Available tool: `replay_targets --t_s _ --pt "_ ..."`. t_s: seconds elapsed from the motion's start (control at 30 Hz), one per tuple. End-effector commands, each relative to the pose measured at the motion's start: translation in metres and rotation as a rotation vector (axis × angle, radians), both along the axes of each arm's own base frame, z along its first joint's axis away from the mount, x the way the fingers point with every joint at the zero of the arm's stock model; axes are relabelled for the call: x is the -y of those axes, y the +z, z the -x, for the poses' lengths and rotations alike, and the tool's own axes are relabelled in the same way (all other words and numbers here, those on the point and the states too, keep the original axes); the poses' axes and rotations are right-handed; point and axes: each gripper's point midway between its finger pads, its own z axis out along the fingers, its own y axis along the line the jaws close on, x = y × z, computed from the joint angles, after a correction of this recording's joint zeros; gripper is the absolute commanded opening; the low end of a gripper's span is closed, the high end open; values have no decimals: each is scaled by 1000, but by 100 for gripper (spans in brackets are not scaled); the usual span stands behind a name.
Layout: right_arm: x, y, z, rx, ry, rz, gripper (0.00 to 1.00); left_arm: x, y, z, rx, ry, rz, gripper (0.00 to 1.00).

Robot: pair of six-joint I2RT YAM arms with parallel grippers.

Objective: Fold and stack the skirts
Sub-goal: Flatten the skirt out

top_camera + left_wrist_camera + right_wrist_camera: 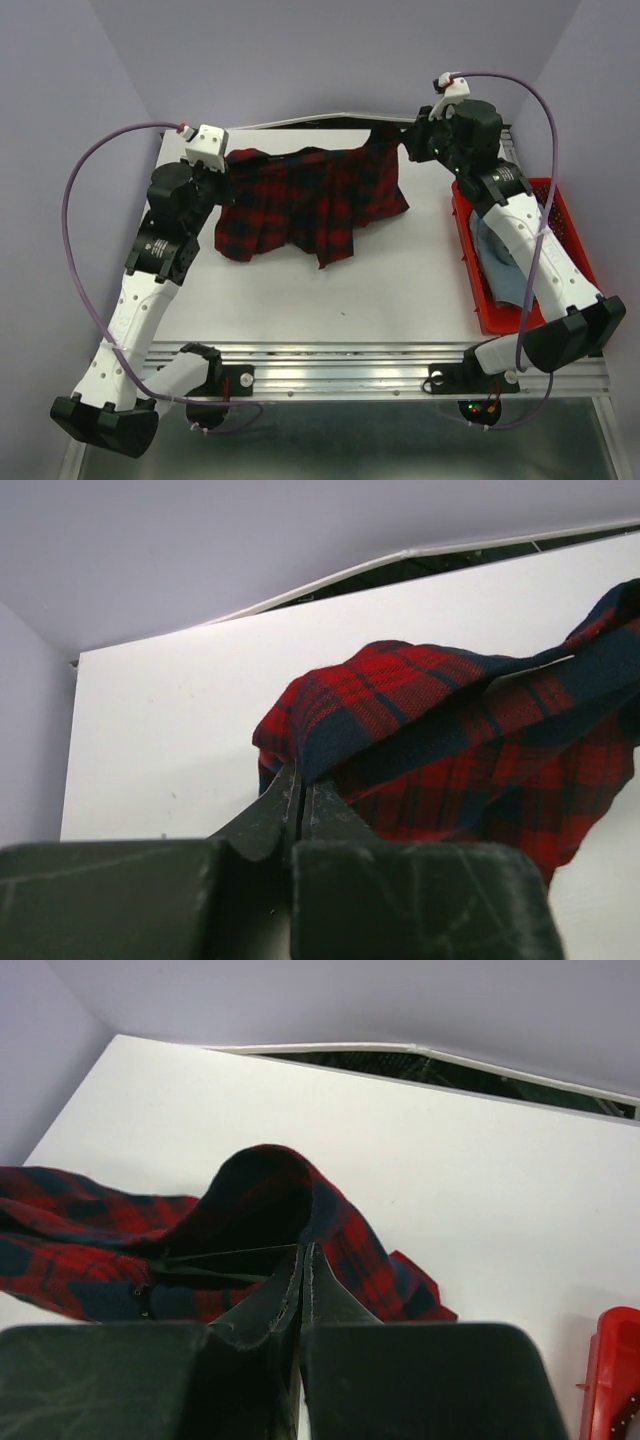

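The red-and-navy plaid skirt point(310, 200) is stretched across the back of the white table, its two upper corners lifted. My left gripper point(226, 166) is shut on the skirt's left corner point(300, 750); the jaws pinch the cloth at their tips point(301, 775). My right gripper point(408, 141) is shut on the right corner, where the waistband point(265, 1195) arches over the closed fingertips point(302, 1250). The light blue-grey skirt point(497, 262) lies crumpled in the red basket, partly hidden by the right arm.
The red plastic basket point(470, 255) stands at the table's right edge, its corner point(612, 1360) showing in the right wrist view. A white wall panel edge point(300, 122) runs behind the table. Purple cables loop above both arms.
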Motion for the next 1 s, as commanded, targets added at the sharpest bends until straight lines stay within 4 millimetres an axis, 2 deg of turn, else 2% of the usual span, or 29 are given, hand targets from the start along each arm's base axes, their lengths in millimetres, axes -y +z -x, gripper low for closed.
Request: replay_targets --t_s 0.0,0.07,0.1,0.13,0.17,0.2,0.27,0.3,0.33,0.43,0.5,0.57,0.63,0.67,0.7,0.77,0.83,0.97 --pt "78 15 -7 37 -248 53 1 -58 6 21 -5 204 -146 0" --pt "72 -9 -4 -9 -199 80 1 -52 -12 22 -48 164 -159 0" --pt "62 -48 3 -91 -117 122 1 -50 -33 24 -103 145 -181 0" --pt "60 -68 9 -137 -90 141 1 -47 -45 24 -131 119 -187 0" --pt "48 -94 23 -208 4 151 1 -45 -57 25 -159 99 -210 0" --pt "47 -133 38 -288 74 219 1 -44 -81 29 -216 82 -229 0" --pt "47 -172 61 -383 144 263 1 -40 -102 34 -250 36 -252 0" --pt "45 -186 80 -414 222 299 1 -40 -124 39 -290 6 -296 0" --pt "50 -214 98 -476 242 323 1 -37 -126 44 -278 -31 -314 0" --pt "62 -243 133 -541 316 418 1 -34 -149 53 -293 -108 -381 0" --pt "67 -253 147 -586 350 458 4 -31 -163 57 -330 -156 -412 0" --pt "66 -246 144 -567 369 471 17 -27 -180 61 -368 -213 -447 0" --pt "60 -243 140 -575 396 452 42 -25 -186 61 -378 -243 -466 0" --pt "59 -243 137 -574 399 455 63 -24 -186 59 -372 -246 -470 0" --pt "58 -242 134 -576 401 458 70 -23 -187 59 -373 -251 -474 0" --pt "58 -242 125 -582 395 467 76 -21 -185 58 -368 -265 -481 0" --pt "56 -232 111 -535 389 472 80 -20 -182 58 -357 -276 -491 0" --pt "32 -220 106 -475 444 517 82 -18 -181 58 -362 -281 -483 0"
